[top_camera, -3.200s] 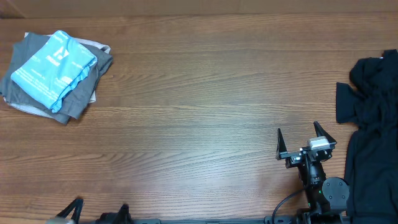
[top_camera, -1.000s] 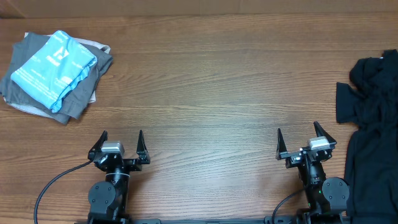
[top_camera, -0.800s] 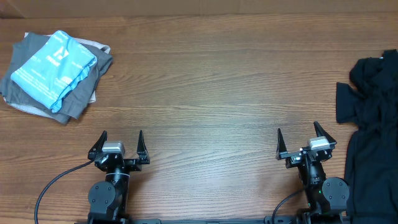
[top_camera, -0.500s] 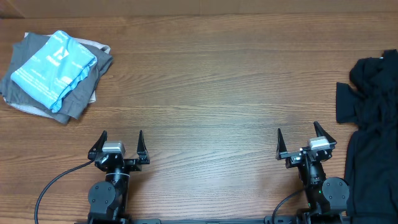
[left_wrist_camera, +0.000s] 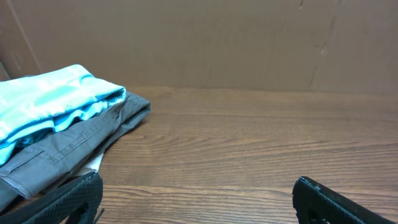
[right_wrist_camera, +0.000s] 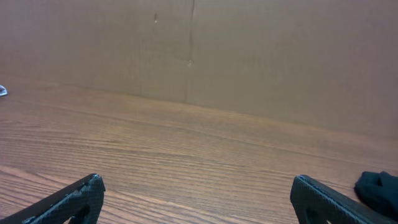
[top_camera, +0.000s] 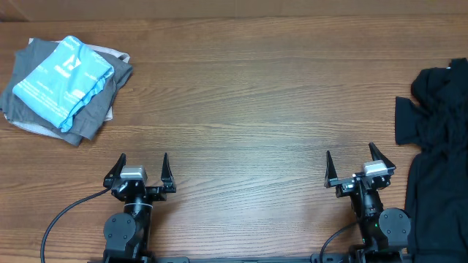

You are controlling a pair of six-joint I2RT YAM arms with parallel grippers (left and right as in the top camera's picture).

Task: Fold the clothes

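Observation:
The light blue T-shirt (top_camera: pixel 62 80) lies folded on top of a folded grey garment (top_camera: pixel 95 111) at the far left of the wooden table. In the left wrist view the blue shirt (left_wrist_camera: pixel 50 102) and the grey garment (left_wrist_camera: pixel 74 146) show at the left. My left gripper (top_camera: pixel 143 156) is open and empty near the front edge, well short of the stack; its jaws stand wide apart over bare wood (left_wrist_camera: pixel 196 186). My right gripper (top_camera: pixel 349 150) is open and empty at the front right, also over bare wood (right_wrist_camera: pixel 197 186).
A heap of black clothes (top_camera: pixel 439 131) lies along the right edge, just right of my right gripper; a bit of it shows in the right wrist view (right_wrist_camera: pixel 378 186). A brown wall stands behind the table (right_wrist_camera: pixel 199 56).
Since 3.2 s ago my left arm has come down to its place at the front left. Over the last second nothing has moved.

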